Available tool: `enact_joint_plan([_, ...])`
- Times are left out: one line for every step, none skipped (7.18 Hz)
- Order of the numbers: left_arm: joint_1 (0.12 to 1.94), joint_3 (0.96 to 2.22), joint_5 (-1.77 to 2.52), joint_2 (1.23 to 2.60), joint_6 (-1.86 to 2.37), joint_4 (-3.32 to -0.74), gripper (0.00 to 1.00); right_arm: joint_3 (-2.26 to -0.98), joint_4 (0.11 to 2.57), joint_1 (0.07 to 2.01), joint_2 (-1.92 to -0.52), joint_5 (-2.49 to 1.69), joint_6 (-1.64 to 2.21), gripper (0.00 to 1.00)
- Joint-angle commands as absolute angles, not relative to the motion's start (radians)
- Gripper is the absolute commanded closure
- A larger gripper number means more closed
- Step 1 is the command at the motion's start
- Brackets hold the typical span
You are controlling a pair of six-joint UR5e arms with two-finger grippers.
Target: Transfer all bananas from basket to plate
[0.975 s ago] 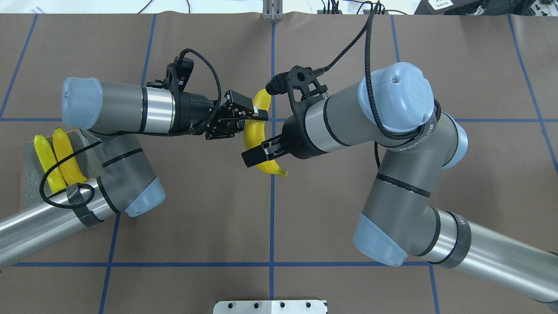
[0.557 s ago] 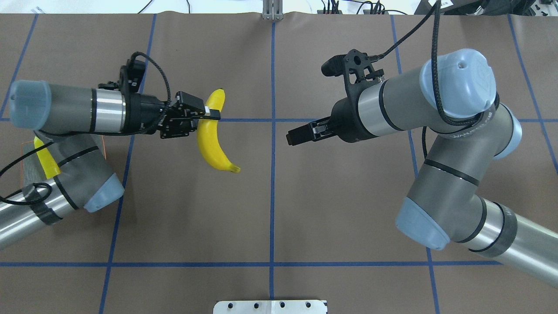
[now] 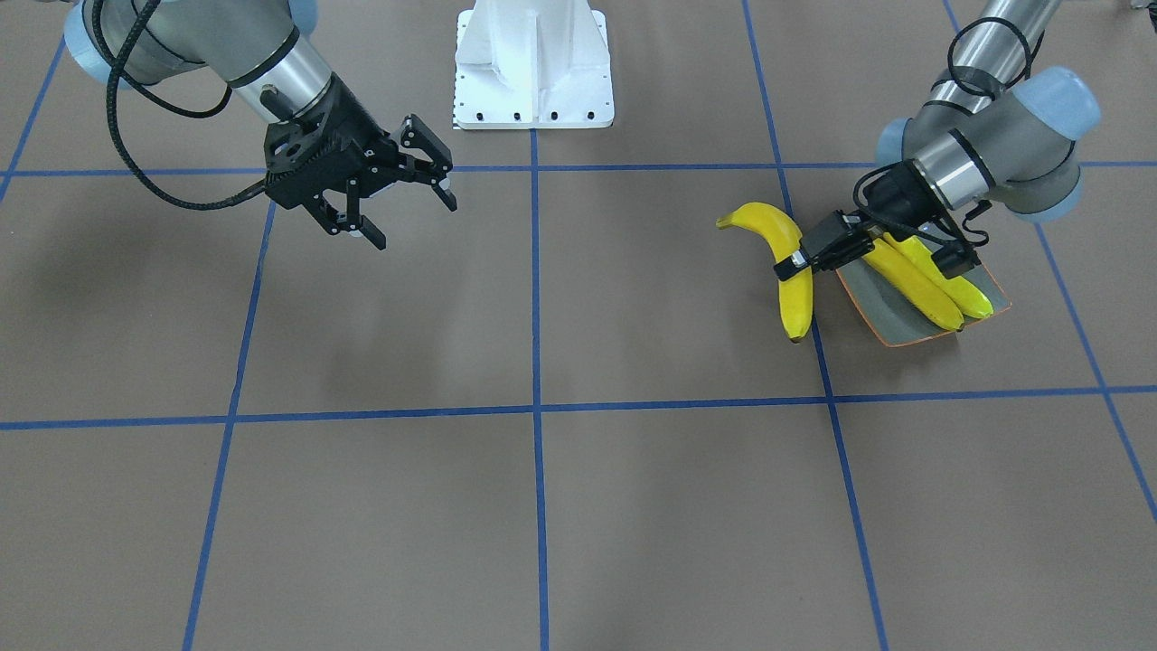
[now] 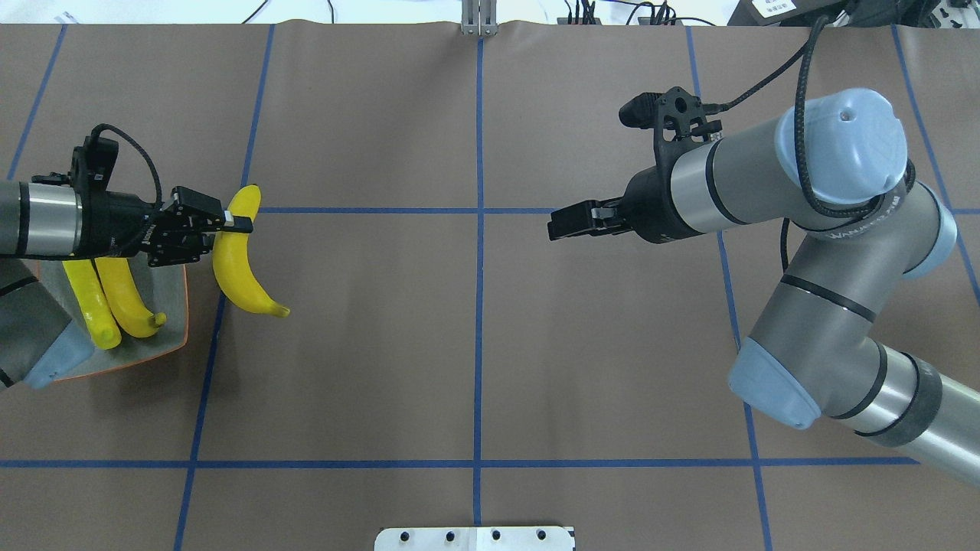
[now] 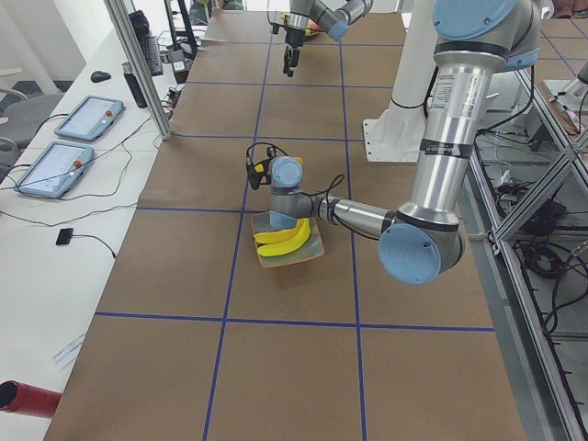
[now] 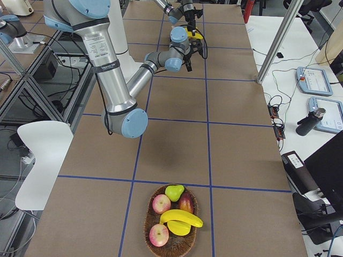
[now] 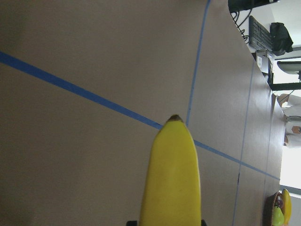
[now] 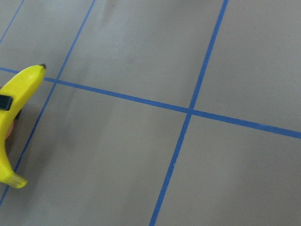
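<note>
Plate (image 4: 173, 295), grey-green with an orange rim, at the left end of the brown table (image 4: 344, 383), which is marked by a grid of blue tape lines. Two bananas lie on it lengthwise and side by side, touching: the outer banana (image 4: 90, 306) and the inner banana (image 4: 130, 302).

Just beside the plate's edge, on the side toward the table's middle, the left gripper (image 4: 233, 223) reaches in at a slant. Its fingers are clamped across the upper part of a third banana, the held banana (image 4: 237, 272). This fruit lies outside the plate's rim and across a blue line, its curved lower end pointing toward the robot. Whether that end touches the table cannot be told. The left wrist view shows the same banana running out from between the fingers to its dark tip.

Right of the centre line, well apart from the plate, the right gripper (image 3: 411, 221) hangs over bare table with its fingers spread apart and nothing between them.

At the table's far right end, seen only in the exterior right view and at the edge of the left wrist view, stands a wicker basket (image 6: 146, 230). It holds a basket banana (image 6: 181, 218) among apples (image 6: 161, 203) and a green pear (image 6: 174, 191).
</note>
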State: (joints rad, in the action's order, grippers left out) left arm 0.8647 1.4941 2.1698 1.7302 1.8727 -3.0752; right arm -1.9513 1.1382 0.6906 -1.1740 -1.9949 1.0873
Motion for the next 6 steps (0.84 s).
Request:
enact_joint_plan([0.948,1.459,2.237,1.709,1.948,-3.077,1.0,-1.951,1.138,0.692,-1.187,-1.974,1.091,0.0])
enact_joint_plan([1.007,1.431,2.314,1.683,1.948,-3.079,1.0,-1.951,1.138,0.692,-1.187,-1.973,1.113,0.0])
enact_joint_plan([1.047,1.407,2.357,1.662,1.948,-3.079,1.0,-1.95,1.138,0.69,-1.189,-1.965,1.124,0.0])
enact_joint_plan([1.063,1.385,2.371,1.643,1.948,-3.079,1.0,-1.948,1.138,0.69,-1.189,-1.962,1.124,0.0])
enact_joint_plan([1.065,1.361,2.372,1.641,1.951,-3.08,1.0,-1.947,1.138,0.69,-1.19,-1.962,1.124,0.0])
enact_joint_plan([1.072,1.358,2.378,1.614,1.95,-3.08,1.0,-1.947,1.138,0.69,-1.19,-1.962,1.126,0.0])
